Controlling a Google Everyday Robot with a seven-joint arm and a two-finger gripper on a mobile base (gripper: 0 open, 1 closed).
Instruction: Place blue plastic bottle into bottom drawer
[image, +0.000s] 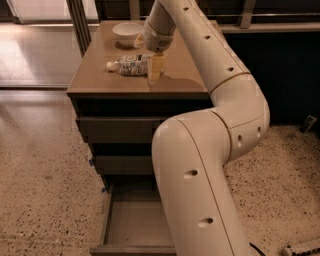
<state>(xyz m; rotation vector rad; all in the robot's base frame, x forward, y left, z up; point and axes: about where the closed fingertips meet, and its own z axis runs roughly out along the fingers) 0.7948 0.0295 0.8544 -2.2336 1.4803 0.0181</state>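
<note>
The blue plastic bottle (126, 65) lies on its side on the cabinet top (100, 75), white cap pointing left. My gripper (154, 73) reaches down at the bottle's right end, its pale fingers touching the cabinet top beside the bottle's base. The bottom drawer (135, 222) is pulled open below, its flat grey interior showing; my arm hides its right part.
A white bowl (127, 33) stands at the back of the cabinet top. The two upper drawers (117, 130) are shut. Dark vertical bars (77, 25) stand at the back left. Speckled floor lies on both sides.
</note>
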